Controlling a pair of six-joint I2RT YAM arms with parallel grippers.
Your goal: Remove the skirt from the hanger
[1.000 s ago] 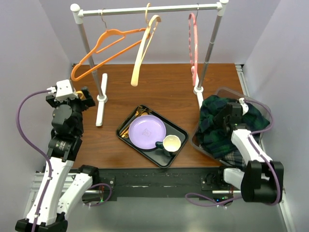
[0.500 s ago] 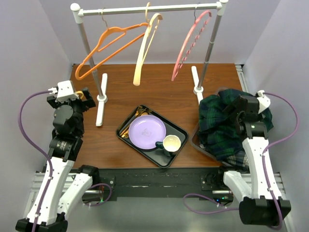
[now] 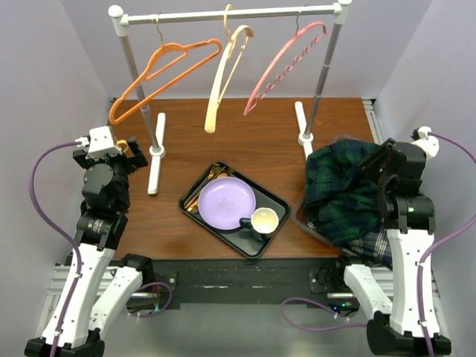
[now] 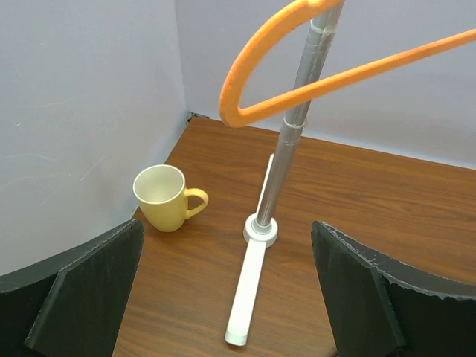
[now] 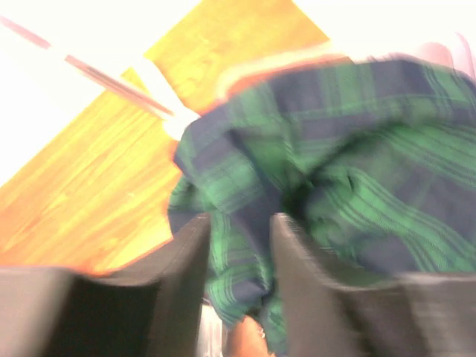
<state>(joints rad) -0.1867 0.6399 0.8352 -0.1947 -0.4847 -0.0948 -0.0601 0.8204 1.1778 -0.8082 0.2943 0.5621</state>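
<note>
The dark green and blue plaid skirt point(image 3: 346, 193) is held up over a grey bin point(image 3: 300, 216) at the right edge of the table. The pink hanger point(image 3: 286, 63) hangs bare on the rack's rail point(image 3: 186, 16), swung out to the left. My right gripper point(image 3: 384, 165) holds the skirt. In the blurred right wrist view its fingers point(image 5: 182, 260) are closed on the skirt point(image 5: 357, 171), with cloth between them. At the far left my left gripper point(image 3: 125, 152) stays wide open, holding nothing point(image 4: 227, 227).
An orange hanger point(image 3: 160, 74) and a cream hanger point(image 3: 223, 82) also hang on the rail. A black tray point(image 3: 186, 199) in the middle holds a purple plate point(image 3: 227, 201) and a cup point(image 3: 264, 221). A yellow mug point(image 4: 163, 197) stands by the left rack post point(image 4: 290, 141).
My right arm rose and drew back to the right, lifting the skirt with it. The pink hanger swung up to the left. The left arm stayed still.
</note>
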